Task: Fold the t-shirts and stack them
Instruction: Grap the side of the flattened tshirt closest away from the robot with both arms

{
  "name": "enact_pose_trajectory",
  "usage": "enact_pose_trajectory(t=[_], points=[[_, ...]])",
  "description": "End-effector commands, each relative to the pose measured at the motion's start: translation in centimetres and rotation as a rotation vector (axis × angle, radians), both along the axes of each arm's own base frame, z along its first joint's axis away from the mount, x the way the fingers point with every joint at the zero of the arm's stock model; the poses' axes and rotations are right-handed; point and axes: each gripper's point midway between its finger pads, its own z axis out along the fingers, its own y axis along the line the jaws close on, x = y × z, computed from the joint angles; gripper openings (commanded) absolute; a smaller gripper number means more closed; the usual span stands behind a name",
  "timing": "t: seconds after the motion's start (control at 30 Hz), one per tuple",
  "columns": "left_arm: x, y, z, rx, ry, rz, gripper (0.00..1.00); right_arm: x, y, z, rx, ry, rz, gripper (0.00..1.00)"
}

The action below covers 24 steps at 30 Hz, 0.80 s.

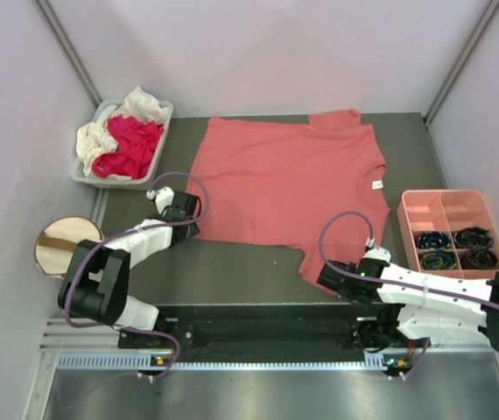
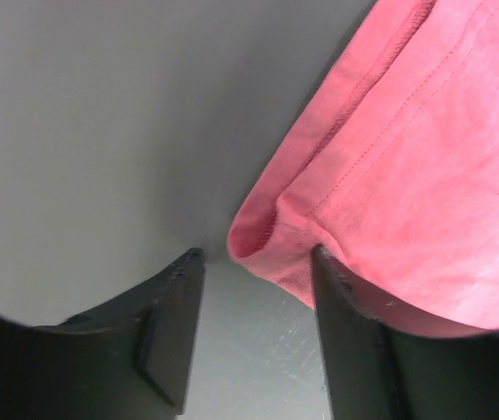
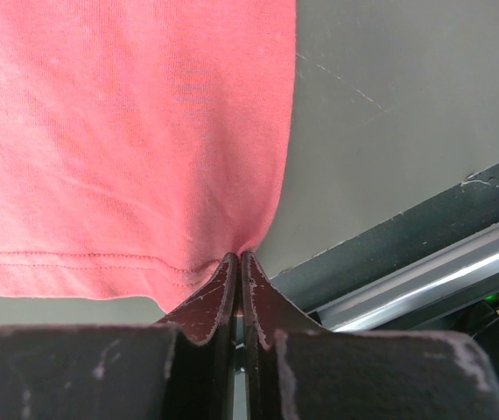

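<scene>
A salmon-pink t-shirt [image 1: 289,184] lies spread flat across the middle of the grey table [image 1: 232,271]. Its long axis runs side to side, with the hem toward the left arm and the white neck label [image 1: 377,185] toward the right.

The right gripper [image 3: 239,258] is pressed tight on the shirt's near right corner, apparently a sleeve end, with no gap showing between the jaws. The left gripper [image 2: 254,260] stands wide apart astride the near hem corner. The cloth sits between the jaws and touches the inner one, but nothing is pinched yet.

Each arm is nearest its own near corner, and the body of the shirt lies away from both, toward the far wall. A first fold would likely carry this near edge across the shirt's width toward the far edge. That appears to depend on the left jaws coming together on the hem corner.

A magenta-red shirt [image 1: 127,147] and a cream-white shirt [image 1: 140,105] wait crumpled in a grey bin [image 1: 164,112] at the far left, well apart from the spread shirt.
</scene>
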Motion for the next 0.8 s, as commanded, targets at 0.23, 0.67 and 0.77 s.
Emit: enact_pose_trajectory(t=[0.23,0.67,0.77], points=[[0.5,0.0,0.1,-0.007,-0.02,0.004,0.0,0.6,0.8,1.0,0.023,-0.032,0.02,0.0],[-1.6,1.5,6.7,0.025,-0.124,-0.02,0.0,1.3,-0.8,8.6,-0.011,-0.111,0.042,0.0],[-2.9,1.7,6.1,0.022,-0.099,-0.024,0.0,1.1,-1.9,10.7,-0.003,-0.133,0.036,0.0]])
